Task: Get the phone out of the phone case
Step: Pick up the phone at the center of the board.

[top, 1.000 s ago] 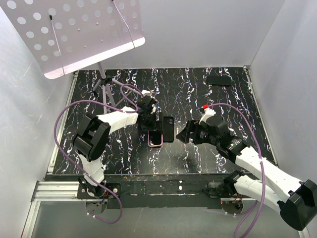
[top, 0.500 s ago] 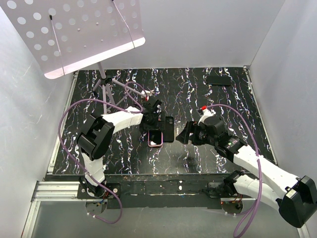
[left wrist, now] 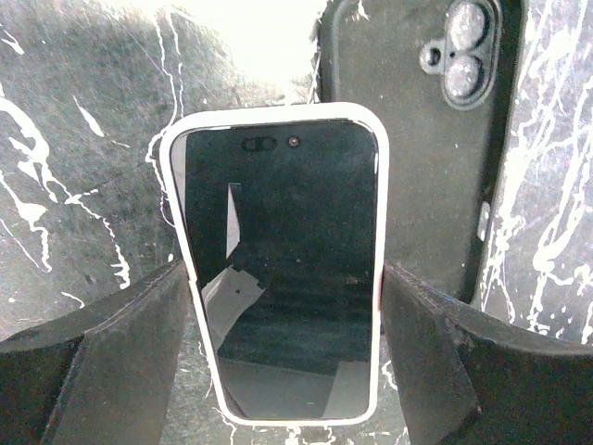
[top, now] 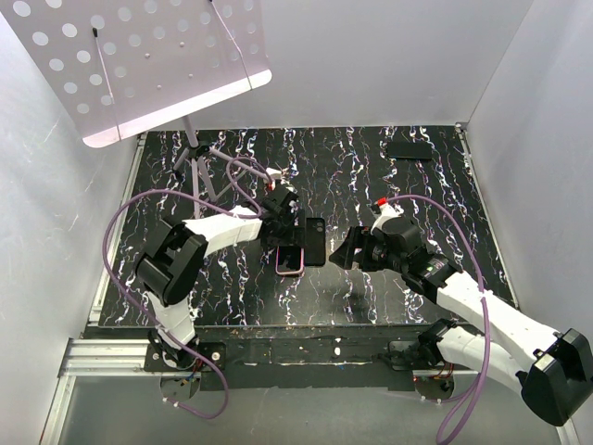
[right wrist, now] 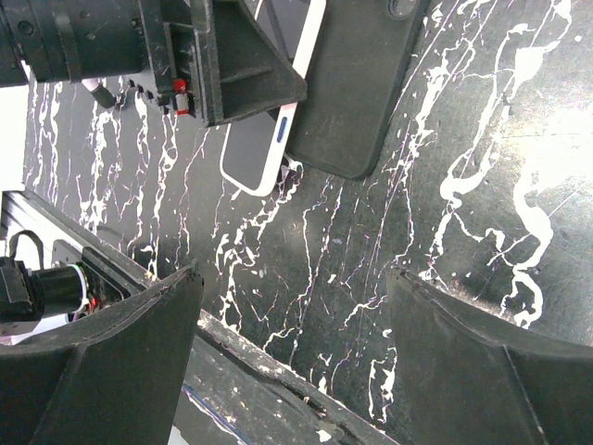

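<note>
The phone (left wrist: 283, 260), screen up with a white rim, lies flat on the black marbled table. The black phone case (left wrist: 417, 139) lies beside it on the right, camera cut-outs showing, touching or nearly touching its edge. My left gripper (left wrist: 283, 269) straddles the phone's lower half, a finger pressed against each long edge. From above, the left gripper (top: 285, 243) sits over the phone (top: 290, 260) with the case (top: 314, 241) beside it. My right gripper (top: 345, 252) is open and empty, hovering right of the case. It is also open in its own wrist view (right wrist: 295, 272).
A white perforated plate (top: 139, 65) on a tripod stand (top: 195, 167) overhangs the back left. A flat black object (top: 409, 149) lies at the back right corner. The table's front edge (right wrist: 278, 371) shows at the lower left of the right wrist view. White walls enclose the table.
My left wrist has swung slightly right and settled over the phone's far end. The right gripper has barely moved. Phone and case have stayed in place.
</note>
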